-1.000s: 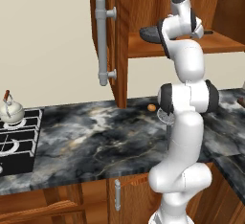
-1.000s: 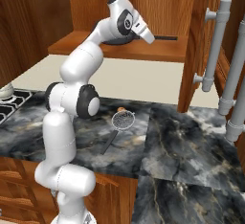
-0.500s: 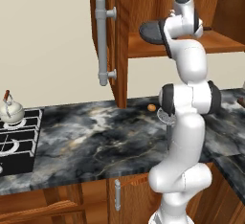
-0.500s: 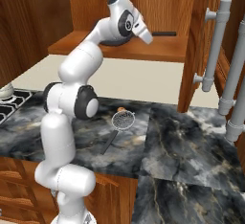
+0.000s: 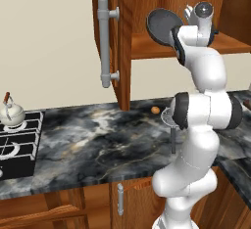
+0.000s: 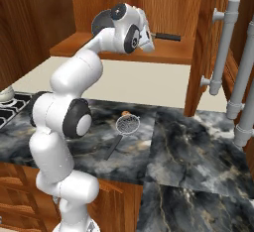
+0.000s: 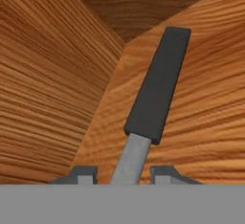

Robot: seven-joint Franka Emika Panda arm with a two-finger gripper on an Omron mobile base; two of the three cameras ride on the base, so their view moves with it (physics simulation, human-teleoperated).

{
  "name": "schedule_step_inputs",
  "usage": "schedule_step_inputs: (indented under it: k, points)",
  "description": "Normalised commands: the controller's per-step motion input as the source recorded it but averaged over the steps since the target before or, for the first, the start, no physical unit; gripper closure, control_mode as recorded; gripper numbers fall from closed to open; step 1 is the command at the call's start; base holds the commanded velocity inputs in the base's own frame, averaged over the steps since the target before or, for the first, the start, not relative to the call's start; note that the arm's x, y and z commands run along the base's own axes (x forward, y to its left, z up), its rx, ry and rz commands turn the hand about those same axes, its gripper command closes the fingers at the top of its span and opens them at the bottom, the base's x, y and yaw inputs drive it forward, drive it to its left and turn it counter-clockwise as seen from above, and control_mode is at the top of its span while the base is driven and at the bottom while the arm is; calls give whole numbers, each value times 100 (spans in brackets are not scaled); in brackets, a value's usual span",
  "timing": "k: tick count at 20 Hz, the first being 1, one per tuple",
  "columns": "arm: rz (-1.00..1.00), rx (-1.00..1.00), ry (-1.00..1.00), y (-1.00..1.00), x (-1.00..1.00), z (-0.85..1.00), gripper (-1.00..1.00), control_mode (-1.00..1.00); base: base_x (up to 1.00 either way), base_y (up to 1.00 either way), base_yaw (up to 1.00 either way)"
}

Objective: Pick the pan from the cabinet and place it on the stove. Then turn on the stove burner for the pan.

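While the arm reaches up into the open cabinet, the claw sits at the pan's handle, and the hand view shows the grey shank of that handle running up between the two finger tips to its dark grip. The tips stand close on either side of the shank, which points to a grasp on the pan; actual contact is hidden at the frame edge. The pan is at the front of the cabinet shelf, its round dark body tilted up on edge just left of the wrist in the left base view, so it appears lifted off the shelf rather than resting flat. In the right base view the handle projects to the right of the hand, above the shelf. Gripping the handle near the bowl keeps the load close to the wrist.

The stove lies well apart, at the far left of the worktop, with a small white kettle on its rear grate. A mesh strainer lies on the worktop below the cabinet. The pan must be withdrawn clear of the cabinet door before transfer.
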Motion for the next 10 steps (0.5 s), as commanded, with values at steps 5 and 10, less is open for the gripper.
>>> schedule_step_inputs:
  k: [5,10]
  points:
    - [-7,16,-34,0,-46,7,100,-100,0,0,0]
    - [-11,2,-15,0,-60,29,100,-100,0,0,0]
